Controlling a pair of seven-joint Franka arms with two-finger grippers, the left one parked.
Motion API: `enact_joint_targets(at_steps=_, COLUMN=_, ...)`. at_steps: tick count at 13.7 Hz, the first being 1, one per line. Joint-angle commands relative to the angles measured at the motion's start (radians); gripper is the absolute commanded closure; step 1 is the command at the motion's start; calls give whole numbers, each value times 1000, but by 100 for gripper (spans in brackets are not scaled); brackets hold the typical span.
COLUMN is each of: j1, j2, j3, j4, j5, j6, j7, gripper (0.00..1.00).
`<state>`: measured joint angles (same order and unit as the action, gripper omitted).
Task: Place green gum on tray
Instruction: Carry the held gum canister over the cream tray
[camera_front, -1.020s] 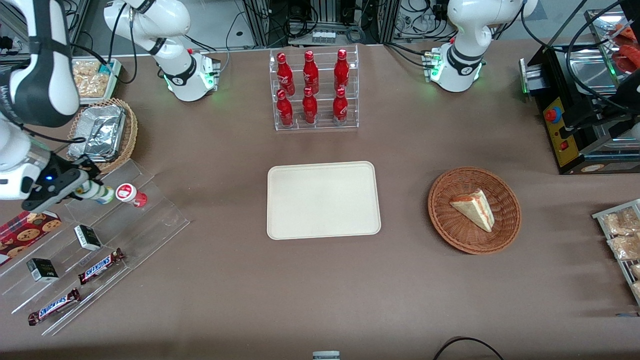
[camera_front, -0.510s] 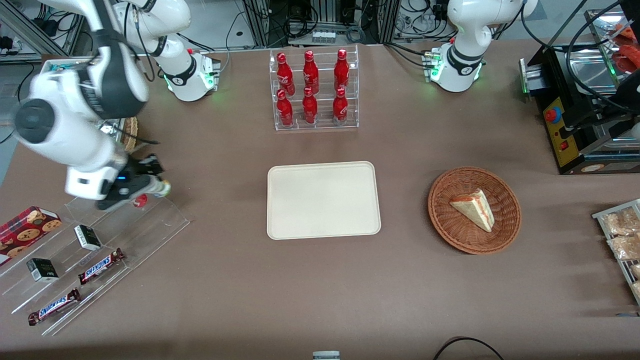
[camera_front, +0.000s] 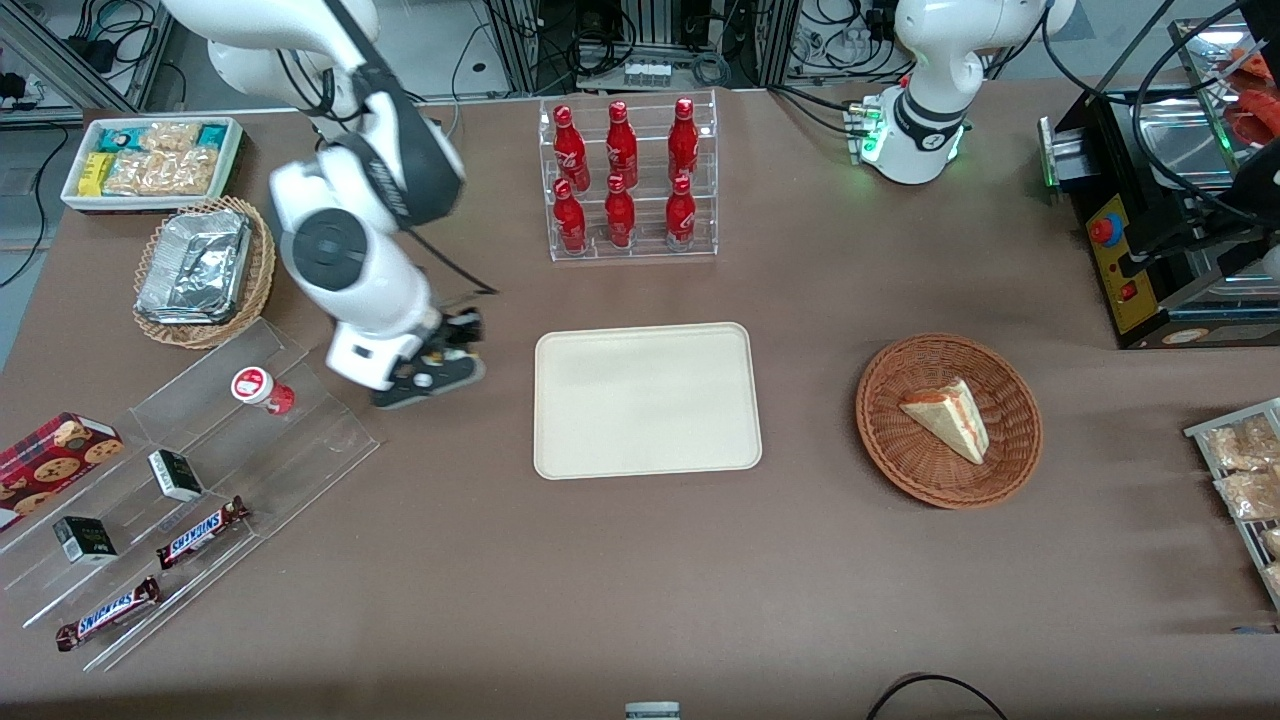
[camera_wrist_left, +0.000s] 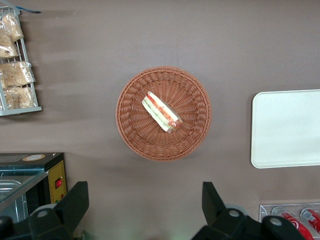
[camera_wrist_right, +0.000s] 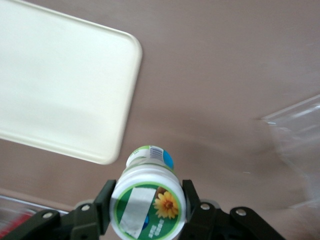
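Green gum (camera_wrist_right: 148, 200), one, in gripper (camera_wrist_right: 147, 204); one tray (camera_wrist_right: 60, 85).

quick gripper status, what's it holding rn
Right arm's gripper: closed on the green gum, above bare table beside the tray, not yet over it.

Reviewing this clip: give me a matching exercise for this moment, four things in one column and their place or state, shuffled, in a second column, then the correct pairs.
Things:
1. green gum
2. tray
3. red-lidded gum bottle
4. sandwich wedge

Places or states:
A. in the round wicker basket
B. standing on the clear stepped stand
C. clamped in the gripper, above bare table beside the tray
D. lying flat with nothing on it

Pairs: 1-C, 2-D, 3-B, 4-A
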<state>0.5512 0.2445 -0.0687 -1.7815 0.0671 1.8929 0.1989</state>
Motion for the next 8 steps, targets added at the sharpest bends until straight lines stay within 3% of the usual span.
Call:
enact_joint_targets(at_steps=1, j1=62, j2=157, j3=-13, j4=177, j5=45, j6=1, j7=138, gripper=100)
enact_joint_targets(at_steps=8, j1=225, j2=353, j3=-14, j4=269, j5=37, j6=210, j7=407, gripper=100)
